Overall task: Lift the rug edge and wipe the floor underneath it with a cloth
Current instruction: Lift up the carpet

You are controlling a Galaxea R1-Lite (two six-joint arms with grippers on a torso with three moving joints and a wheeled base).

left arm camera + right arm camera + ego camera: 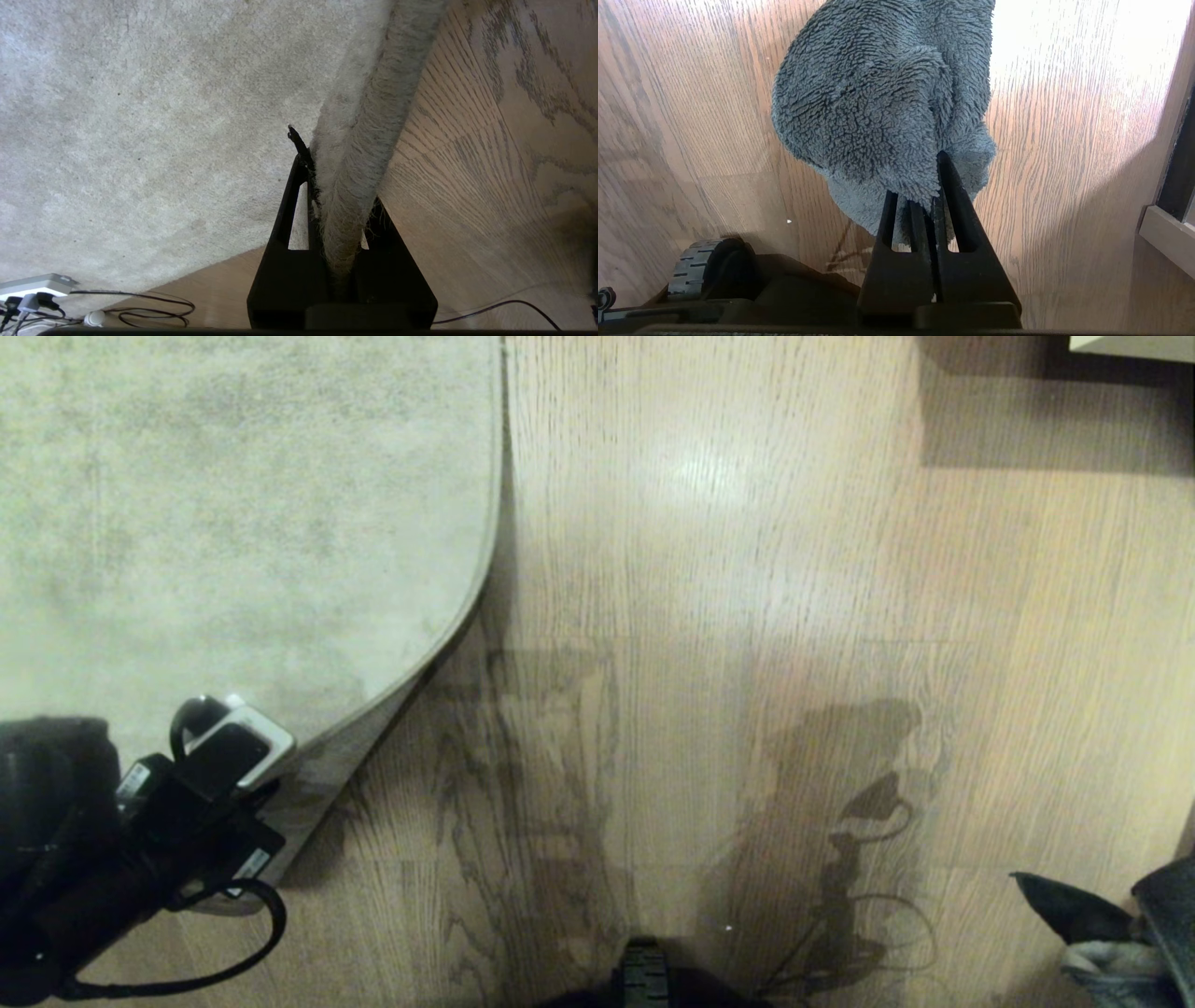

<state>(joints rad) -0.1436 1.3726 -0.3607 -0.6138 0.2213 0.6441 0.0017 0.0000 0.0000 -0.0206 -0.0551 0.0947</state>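
Rug edge (359, 154) pinched in left claw (334, 186), lifted off floor (709, 569), right claw (931, 196) gripping cloth (878, 107)

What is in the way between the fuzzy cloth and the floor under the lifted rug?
Nothing visible. The left gripper is shut on the rug edge, lifting its corner. The right gripper holds the cloth above bare floor. Only open planks show between them in the head view.

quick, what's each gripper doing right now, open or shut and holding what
left gripper: shut on the rug edge, lifted off the floor.
right gripper: shut on the cloth, hanging above the floor.
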